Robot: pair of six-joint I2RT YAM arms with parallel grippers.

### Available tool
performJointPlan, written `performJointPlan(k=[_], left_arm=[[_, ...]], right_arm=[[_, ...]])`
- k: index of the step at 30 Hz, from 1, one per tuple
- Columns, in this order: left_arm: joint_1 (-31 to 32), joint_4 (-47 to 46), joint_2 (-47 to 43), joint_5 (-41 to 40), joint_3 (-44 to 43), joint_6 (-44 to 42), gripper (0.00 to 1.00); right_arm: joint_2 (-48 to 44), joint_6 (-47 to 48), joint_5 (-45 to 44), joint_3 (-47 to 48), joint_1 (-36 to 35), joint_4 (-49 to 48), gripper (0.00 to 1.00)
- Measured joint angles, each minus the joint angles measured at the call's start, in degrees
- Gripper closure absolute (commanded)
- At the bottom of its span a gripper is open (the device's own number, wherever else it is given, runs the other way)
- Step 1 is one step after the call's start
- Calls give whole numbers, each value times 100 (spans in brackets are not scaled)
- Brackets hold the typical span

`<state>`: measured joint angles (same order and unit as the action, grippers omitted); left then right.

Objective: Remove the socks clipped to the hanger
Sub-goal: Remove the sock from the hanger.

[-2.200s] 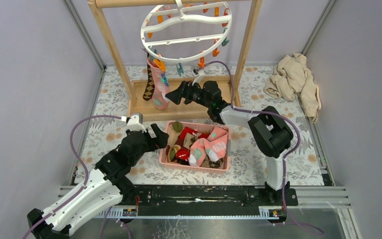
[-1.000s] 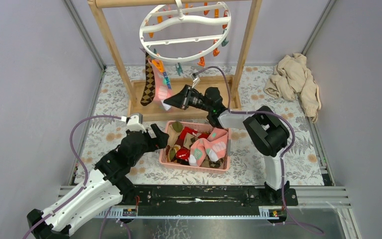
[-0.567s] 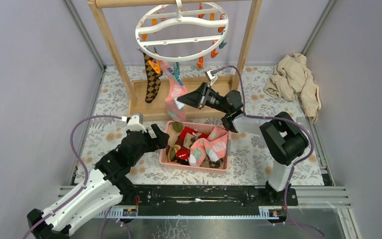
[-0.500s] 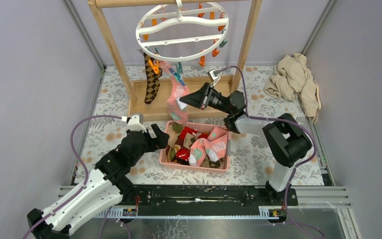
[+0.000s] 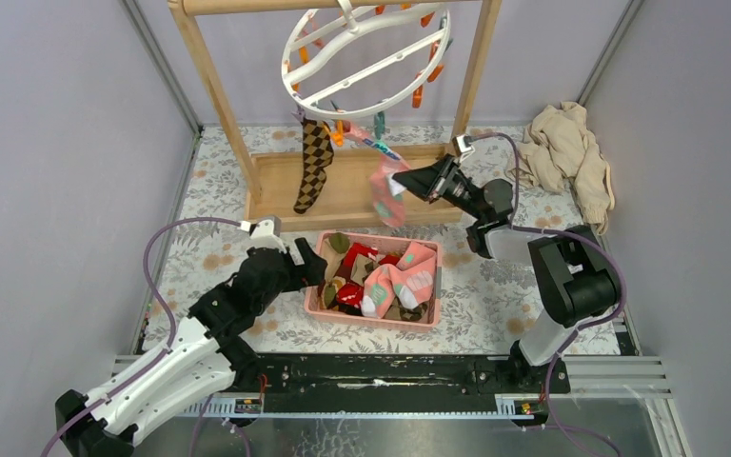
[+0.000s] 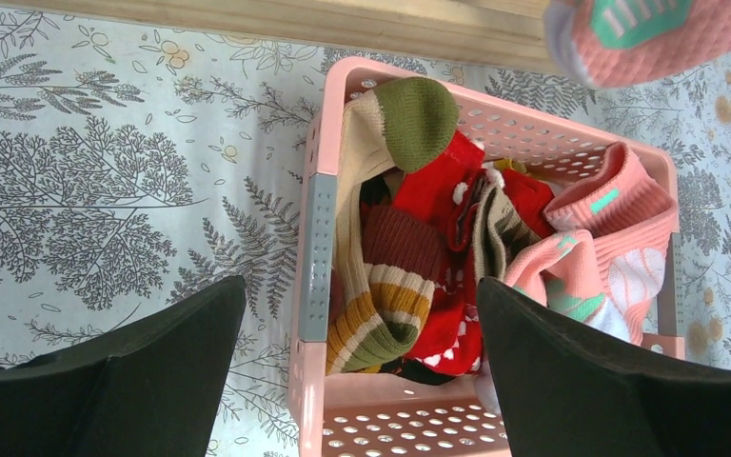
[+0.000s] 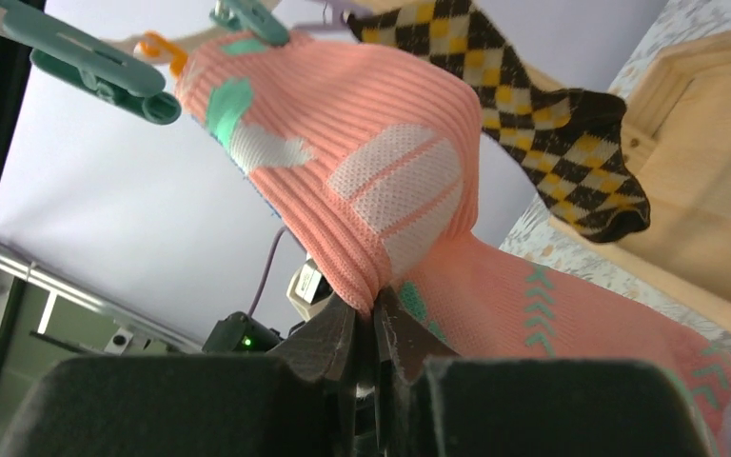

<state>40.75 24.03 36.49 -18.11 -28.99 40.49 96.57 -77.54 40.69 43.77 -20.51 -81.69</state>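
- Two socks hang from the hanger (image 5: pixel 366 59), which I see tilted steeply on its hook. A brown argyle sock (image 5: pixel 314 167) dangles straight down from its low rim, and a pink sock (image 5: pixel 385 183) hangs just beside it.
- The pink sock's top is caught in a teal clip (image 7: pixel 246 19) at the hanger's low rim. From there it is pulled out on a slant, away from the hanger toward my right arm's side.
- My right gripper (image 5: pixel 409 181) has its fingers pressed together on a fold of the pink sock. The wrist view shows the knit pinched between the tips with hardly any gap.
- Below the hanger, nearer the arm bases, a pink basket (image 5: pixel 371 319) holds a heap of more socks: red, striped brown and pink.
- My left gripper (image 6: pixel 360 286) hovers over that basket's left-arm end. Its fingers are spread wide and hold nothing.
- The hanger hooks onto the top bar of a wooden rack (image 5: pixel 211 86), whose base board lies under the argyle sock.
- Well apart from the hanger, toward the far right corner, sits a beige cloth heap (image 5: pixel 566 152).
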Motion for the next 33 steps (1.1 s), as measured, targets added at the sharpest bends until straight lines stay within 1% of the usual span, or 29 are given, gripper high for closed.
performJointPlan(k=[7, 11, 16, 19, 28, 33], left_arm=[[0, -7, 103, 61, 0, 0, 2], [0, -22, 144, 125, 0, 0, 2], [0, -48, 254, 177, 0, 0, 2], [0, -59, 323, 216, -2, 0, 2], [0, -278, 444, 387, -7, 4, 2], [2, -380, 466, 466, -46, 4, 1]], right_arm=[[114, -389, 57, -96, 710, -538, 92], [426, -507, 81, -39, 866, -704, 92], [929, -542, 109, 208, 868, -710, 92], [1058, -522, 138, 286, 868, -680, 92], [1075, -522, 570, 326, 715, -595, 91], [1075, -918, 957, 330, 420, -632, 89]])
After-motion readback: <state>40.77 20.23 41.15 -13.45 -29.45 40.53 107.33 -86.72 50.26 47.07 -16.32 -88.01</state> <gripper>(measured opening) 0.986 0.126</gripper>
